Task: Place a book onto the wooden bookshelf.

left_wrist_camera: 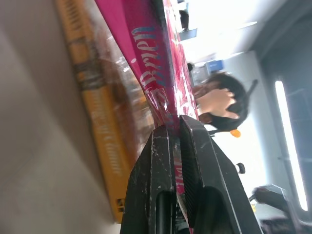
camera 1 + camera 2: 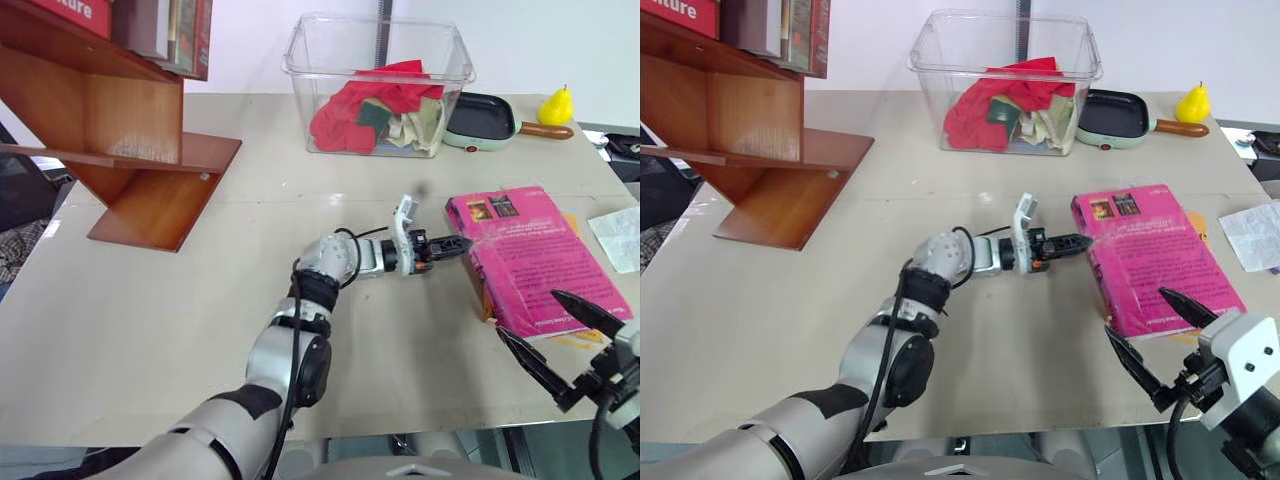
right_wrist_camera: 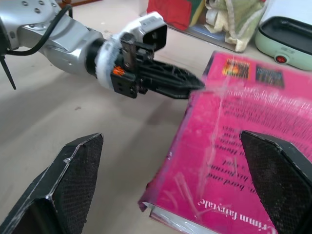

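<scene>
Pink book [image 2: 530,262] lies flat on the table [image 2: 150,310], right of centre in the head views, cover w/ two small dark pics up. It sits on top of a yellow-orange book [image 1: 100,141]; only a thin orange edge of that shows beside it in the head view.

Left gripper [image 2: 462,243] is mid-frame, arm reaching across from lower left, fingers pointing toward frame right. Fingers clenched on the book's near-left edge: wrist cam shows the pink cover pinched between the two black fingers [image 1: 151,185], w/ that edge raised off the orange book below.

Right gripper [image 2: 560,340] is at lower right of the head views, just below the book's near end. Fingers spread wide, holding nothing; in its wrist cam the two black pads [image 3: 73,170] stand far apart w/ the book's corner between them, not touching.

Wooden bookshelf [image 2: 130,150] is at upper left of the head views, well apart from the pink book, w/ a few books [image 2: 175,35] standing on its upper board.

Top centre: clear plastic bin [image 2: 300,75] w/ red & pale cloths [image 2: 385,110] inside. To its right a small green-rimmed pan [image 2: 485,120] w/ wooden handle, then a yellow pear-shaped thing [image 2: 556,106]. Crumpled paper [image 2: 622,238] at right edge, near the book.
</scene>
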### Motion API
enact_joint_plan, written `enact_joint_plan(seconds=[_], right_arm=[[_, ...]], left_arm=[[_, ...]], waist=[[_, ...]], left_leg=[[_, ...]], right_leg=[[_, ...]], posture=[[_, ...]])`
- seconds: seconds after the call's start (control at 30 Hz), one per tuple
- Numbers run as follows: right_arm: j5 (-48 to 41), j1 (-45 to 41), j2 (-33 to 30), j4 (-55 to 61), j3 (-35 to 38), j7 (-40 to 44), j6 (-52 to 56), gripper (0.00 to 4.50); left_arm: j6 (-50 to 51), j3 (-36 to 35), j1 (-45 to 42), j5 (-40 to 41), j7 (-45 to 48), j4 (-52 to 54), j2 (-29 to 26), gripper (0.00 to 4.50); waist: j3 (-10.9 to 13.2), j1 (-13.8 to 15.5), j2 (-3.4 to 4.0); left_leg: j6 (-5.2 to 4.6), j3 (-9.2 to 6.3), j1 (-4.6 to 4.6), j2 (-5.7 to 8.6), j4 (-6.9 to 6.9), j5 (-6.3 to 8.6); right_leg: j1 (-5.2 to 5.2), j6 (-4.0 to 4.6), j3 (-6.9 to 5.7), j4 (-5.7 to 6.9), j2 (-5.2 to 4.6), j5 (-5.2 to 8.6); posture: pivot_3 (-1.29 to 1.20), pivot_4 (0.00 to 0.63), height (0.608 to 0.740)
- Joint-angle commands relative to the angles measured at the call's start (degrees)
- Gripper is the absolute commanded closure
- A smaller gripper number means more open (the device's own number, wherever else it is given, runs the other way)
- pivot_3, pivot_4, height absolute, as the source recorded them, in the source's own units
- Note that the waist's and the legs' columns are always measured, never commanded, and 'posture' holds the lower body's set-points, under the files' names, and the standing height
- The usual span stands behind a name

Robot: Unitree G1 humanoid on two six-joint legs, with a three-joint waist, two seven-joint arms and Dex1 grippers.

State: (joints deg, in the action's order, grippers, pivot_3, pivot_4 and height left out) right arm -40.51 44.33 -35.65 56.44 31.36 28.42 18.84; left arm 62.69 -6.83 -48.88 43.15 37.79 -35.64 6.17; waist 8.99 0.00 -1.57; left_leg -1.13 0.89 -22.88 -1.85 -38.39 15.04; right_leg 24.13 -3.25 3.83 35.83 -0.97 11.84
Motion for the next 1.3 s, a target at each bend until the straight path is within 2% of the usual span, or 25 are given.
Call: enact_joint_plan(seconds=[0.03,0.23,0.43,0.5,0.7,0.8,0.9,0.97,1.03,1.17,1.3], right_arm=[[0.13,-2.96,-1.1,-0.88,-1.15,0.33,1.44,0.07],[-0.03,-8.14,-2.66,-2.93,-3.01,1.54,3.81,0.07],[-0.17,-12.38,-4.11,-5.91,-3.66,4.12,5.02,0.07],[-0.61,-14.93,-5.26,-7.27,-4.27,5.14,5.68,0.07],[-1.11,-22.15,-7.74,-10.5,-6.99,6.78,7.92,0.07],[-1.47,-26.06,-8.53,-12.01,-8.57,7.57,9.04,0.07],[-2.82,-31.89,-8.95,-14.56,-10.53,8.98,9.87,0.07],[-5.31,-36.06,-8.45,-16.36,-11.29,10.44,9.9,0.07],[-8.1,-39.21,-7.19,-17.78,-11.53,12.21,9.22,0.07],[-11.26,-46.17,-4.33,-20.89,-12.1,14.75,7.0,0.07],[-11.59,-51.79,-3.02,-23.96,-12.86,17.25,5.4,0.07]], left_arm=[[5.29,-2.97,2.5,5.55,1.73,11.44,-2.82,4.43],[10.87,-8.6,6.83,11.37,1.3,21.31,-9.59,4.43],[9.38,-14.12,11.36,13.02,3.16,23.9,-19.86,4.43],[6.74,-17.87,11.83,13.44,2.75,23.28,-22.9,4.43],[2.82,-22.84,9.54,15.9,0.37,26.97,-26.08,4.43],[1.46,-21.81,8.94,15.94,-0.01,33.74,-28.67,4.43],[-5.08,-16.99,9.74,9.86,2.39,44.47,-35.08,4.43],[-13.98,-12.97,9.82,1.59,3.75,51.0,-40.8,4.43],[-20.58,-11.06,9.73,-3.41,5.06,54.34,-44.95,4.43],[-42.8,-9.05,11.59,-19.6,9.97,54.71,-55.08,4.43],[-64.42,-10.89,10.9,-29.82,14.0,47.2,-63.61,4.43]], waist=[[0.02,-0.26,0.01],[0.01,-0.58,0.07],[0.02,-0.81,0.07],[0.02,-0.7,0.06],[0.09,-0.3,-0.06],[0.12,-0.25,-0.12],[0.15,-0.6,-0.16],[0.3,-0.94,-0.27],[0.29,-0.84,-0.24],[0.31,-0.71,-0.24],[0.35,-0.58,-0.25]], left_leg=[[0.0,-0.01,-0.01,-0.01,0.01,0.0],[0.0,0.0,0.04,-0.01,-0.06,-0.01],[0.0,0.02,0.07,-0.01,-0.05,-0.01],[0.0,-0.01,0.07,-0.02,-0.04,-0.01],[0.0,0.01,0.06,0.01,-0.11,-0.01],[0.0,0.01,0.03,0.02,-0.14,-0.01],[0.02,0.02,0.07,-0.01,-0.05,-0.02],[0.02,0.05,0.12,-0.02,-0.02,-0.02],[0.03,0.11,0.14,-0.06,0.02,-0.02],[0.02,0.14,0.13,-0.07,0.05,-0.02],[0.02,0.22,0.11,-0.08,0.03,-0.02]], right_leg=[[0.02,0.0,0.0,0.03,0.01,0.0],[0.01,-0.07,0.0,0.11,0.02,0.03],[0.01,0.01,0.02,0.12,0.03,-0.02],[0.01,0.06,0.01,0.13,0.04,-0.05],[-0.04,0.07,0.01,0.12,0.0,-0.06],[-0.05,0.09,0.0,0.12,-0.02,-0.08],[-0.04,0.09,0.01,0.12,0.0,-0.08],[-0.03,0.1,0.04,0.13,0.02,-0.08],[0.0,0.12,0.09,0.12,0.05,-0.09],[0.01,0.11,0.09,0.1,0.06,-0.08],[0.02,0.11,0.13,0.06,0.04,-0.09]], posture=[[0.0,0.15,0.74],[0.0,0.15,0.74],[0.0,0.15,0.74],[0.0,0.15,0.74],[0.0,0.15,0.74],[0.0,0.15,0.74],[0.0,0.15,0.74],[0.0,0.15,0.74],[0.0,0.15,0.74],[0.0,0.15,0.74],[0.0,0.15,0.74]])
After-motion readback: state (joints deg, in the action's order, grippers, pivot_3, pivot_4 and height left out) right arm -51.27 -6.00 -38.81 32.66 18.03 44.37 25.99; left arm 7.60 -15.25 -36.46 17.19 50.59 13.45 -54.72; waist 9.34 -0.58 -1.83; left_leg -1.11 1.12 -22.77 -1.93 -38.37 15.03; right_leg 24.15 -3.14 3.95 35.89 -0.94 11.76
